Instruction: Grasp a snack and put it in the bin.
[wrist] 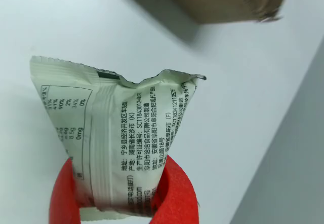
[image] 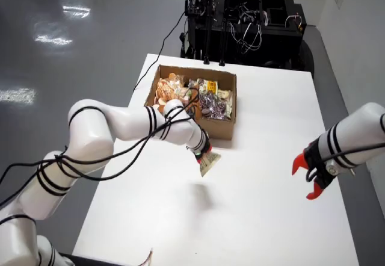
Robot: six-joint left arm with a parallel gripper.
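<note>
In the overhead view the left white arm's gripper (image: pixel 203 156) is shut on a pale snack packet (image: pixel 209 162) and holds it above the white table, just in front of the cardboard box (image: pixel 218 129). The box holds several snack packets (image: pixel 195 97). In the gripper-mounted view the packet (wrist: pixel 121 138), pale green with printed text, is pinched between the red fingers (wrist: pixel 172 193). A corner of the box (wrist: pixel 228 1) shows at the top, blurred.
A second white arm with an open red gripper (image: pixel 310 176) hangs still over the right side of the table (image: pixel 264 218). Black equipment with cables (image: pixel 240 19) stands behind the table's far edge. Cables trail off the table's left side.
</note>
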